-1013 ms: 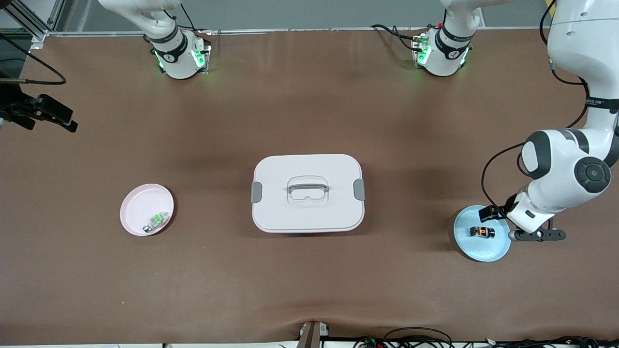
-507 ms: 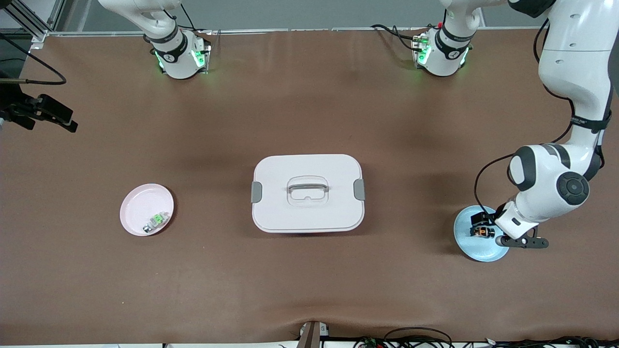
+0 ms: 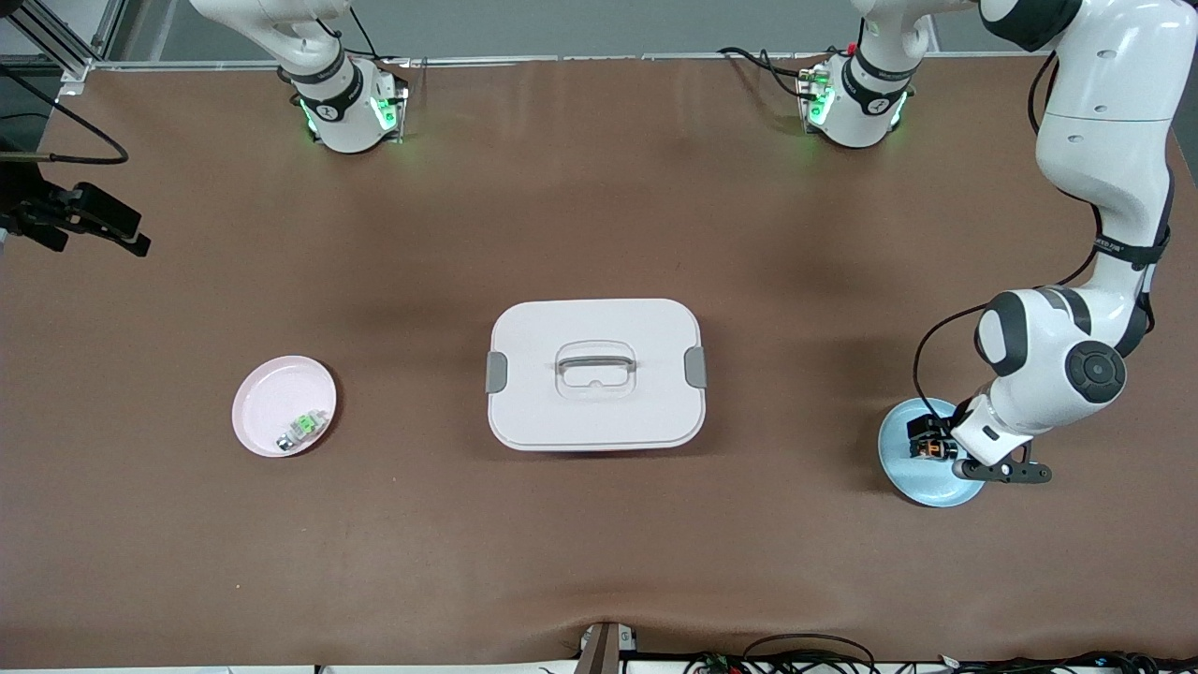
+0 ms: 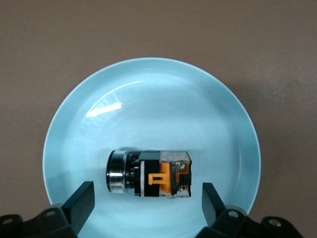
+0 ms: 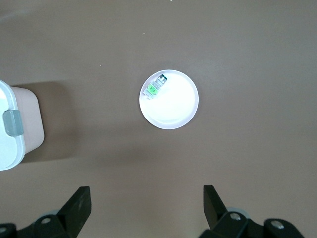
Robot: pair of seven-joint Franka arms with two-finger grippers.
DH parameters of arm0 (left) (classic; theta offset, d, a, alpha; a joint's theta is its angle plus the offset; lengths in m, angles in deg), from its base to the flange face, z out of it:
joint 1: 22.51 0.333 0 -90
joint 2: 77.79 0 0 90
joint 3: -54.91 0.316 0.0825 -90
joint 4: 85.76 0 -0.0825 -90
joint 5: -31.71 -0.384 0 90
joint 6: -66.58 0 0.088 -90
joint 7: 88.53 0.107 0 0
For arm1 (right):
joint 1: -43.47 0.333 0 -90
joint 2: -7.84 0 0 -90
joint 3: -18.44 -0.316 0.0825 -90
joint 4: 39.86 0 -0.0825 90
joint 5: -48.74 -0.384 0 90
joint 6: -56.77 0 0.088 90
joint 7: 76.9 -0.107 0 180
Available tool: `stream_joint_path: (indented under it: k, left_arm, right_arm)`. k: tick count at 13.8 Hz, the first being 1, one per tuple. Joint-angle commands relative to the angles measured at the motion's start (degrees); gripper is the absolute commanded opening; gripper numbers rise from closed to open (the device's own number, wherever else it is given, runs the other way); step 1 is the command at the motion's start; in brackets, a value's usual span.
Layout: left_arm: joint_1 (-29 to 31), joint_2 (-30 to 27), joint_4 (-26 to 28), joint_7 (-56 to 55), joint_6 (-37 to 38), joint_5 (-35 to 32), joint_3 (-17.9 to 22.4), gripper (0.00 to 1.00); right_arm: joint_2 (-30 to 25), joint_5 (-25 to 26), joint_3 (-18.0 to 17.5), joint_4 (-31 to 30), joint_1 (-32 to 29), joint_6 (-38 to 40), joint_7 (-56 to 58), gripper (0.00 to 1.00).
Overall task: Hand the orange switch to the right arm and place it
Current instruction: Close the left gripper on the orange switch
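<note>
The orange switch (image 3: 932,449) is a small black block with orange parts and a metal ring at one end. It lies on its side on a light blue plate (image 3: 922,484) at the left arm's end of the table. My left gripper (image 4: 147,206) is open low over the plate. Its black fingers (image 4: 81,201) stand one on each side of the switch (image 4: 151,173) without touching it. In the front view the left wrist (image 3: 992,431) covers part of the plate. My right gripper (image 5: 146,208) is open and empty, high over the table near the pink plate (image 5: 173,106).
A white lidded box (image 3: 595,374) with a grey handle stands mid-table. The pink plate (image 3: 271,398) holds a small green-and-white component (image 3: 301,429) at the right arm's end. My black right gripper (image 3: 75,220) sticks in at that table edge.
My left arm has come down over the blue plate, so its gripper now sits over the switch. The switch and the plates have not moved.
</note>
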Motion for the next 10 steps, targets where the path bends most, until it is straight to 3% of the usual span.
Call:
stream_joint_path:
  k: [1,5,7,10]
  left_arm:
    - [0.15,2.00,-2.37,0.93,-0.85,-0.73,-0.05,0.94]
    - [-0.02,3.23,-3.26,0.93,-1.11,-0.73,-0.13,0.92]
    - [-0.02,3.41,-3.26,0.93,-1.55,-0.73,-0.05,0.87]
    - [0.24,3.24,-3.08,1.02,-1.55,-0.73,-0.13,0.58]
  right_arm:
    - [-0.63,0.90,0.06,-0.50,0.50,-0.37,-1.21,1.00]
    - [-0.63,0.81,0.14,-0.50,0.42,-0.37,-1.21,1.00]
    - [-0.63,0.81,0.14,-0.50,0.33,-0.37,-1.21,1.00]
    - [-0.63,0.81,0.14,-0.50,0.33,-0.28,-1.21,1.00]
